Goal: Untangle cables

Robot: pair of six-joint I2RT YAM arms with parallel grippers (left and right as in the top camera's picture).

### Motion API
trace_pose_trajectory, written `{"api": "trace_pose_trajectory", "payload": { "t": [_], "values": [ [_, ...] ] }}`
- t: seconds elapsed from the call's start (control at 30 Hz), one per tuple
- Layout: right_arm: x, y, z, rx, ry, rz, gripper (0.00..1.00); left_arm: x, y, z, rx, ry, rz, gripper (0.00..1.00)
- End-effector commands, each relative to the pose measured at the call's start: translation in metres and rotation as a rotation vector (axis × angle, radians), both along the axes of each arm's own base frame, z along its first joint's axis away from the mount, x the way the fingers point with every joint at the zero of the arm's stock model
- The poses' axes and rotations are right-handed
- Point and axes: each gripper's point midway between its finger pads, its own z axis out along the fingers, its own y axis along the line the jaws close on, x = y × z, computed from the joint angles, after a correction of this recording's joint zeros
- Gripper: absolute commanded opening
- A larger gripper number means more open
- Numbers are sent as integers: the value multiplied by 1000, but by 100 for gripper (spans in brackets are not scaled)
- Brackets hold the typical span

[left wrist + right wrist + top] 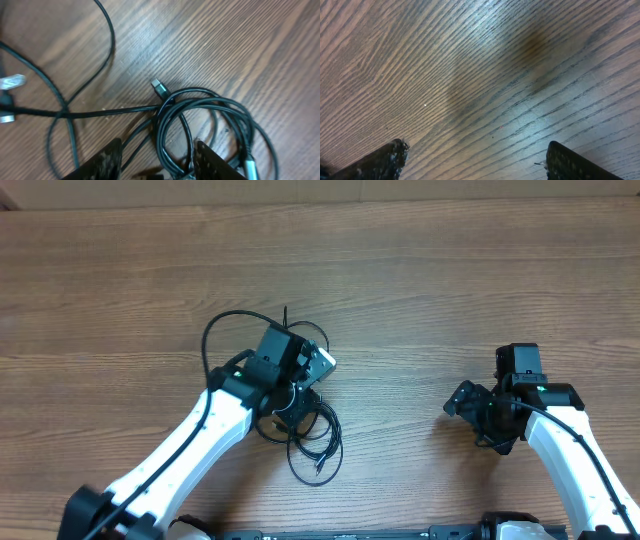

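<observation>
The cables (160, 127) lie in one knot on the worktop (470, 60), on the robot's left side. A tight coil of several turns sits right at the left end effector (157, 150), and wider loose loops trail away from it. The left end effector's fingers are partly spread. A few strands pass through the gap between them, with bare wood showing on either side, so nothing looks pinched. One small plug (159, 86) sticks out just beyond the coil's edge, and a single strand runs straight out of the coil, crosswise to the fingers.

The right end effector (476, 150) is spread wide over bare wood and holds nothing. It is well apart from the knot, which lies off to its left.

So the left arm is by far the nearer. Judging from this, the next move depends on the left fingers closing on the coil, or the right arm travelling left to reach the free strand or plug.
</observation>
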Motion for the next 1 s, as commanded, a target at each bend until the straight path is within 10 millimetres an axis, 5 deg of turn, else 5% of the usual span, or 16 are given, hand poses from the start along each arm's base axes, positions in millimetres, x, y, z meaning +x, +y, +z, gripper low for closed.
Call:
{"api": "trace_pose_trajectory", "payload": {
  "t": [0.0, 0.4, 0.5, 0.57, 0.8, 0.97],
  "values": [
    [11, 0, 10, 6, -42, -1, 88, -1, 1, -26, 40, 46, -29, 44],
    [12, 0, 10, 5, -45, -1, 87, -12, 6, -89, 125, 209, -29, 34],
    [12, 0, 10, 5, -45, -1, 87, -14, 7, -93, 127, 226, -31, 22],
    [12, 0, 10, 6, -45, -1, 87, -13, 6, -93, 126, 223, -31, 5],
    [13, 4, 11, 29, -53, 4, 91, 17, -11, -62, 77, 154, 2, 4],
    [34, 55, 34, 304, -211, 218, 90, 52, -38, -9, -17, 68, -14, 4]
  ]
}}
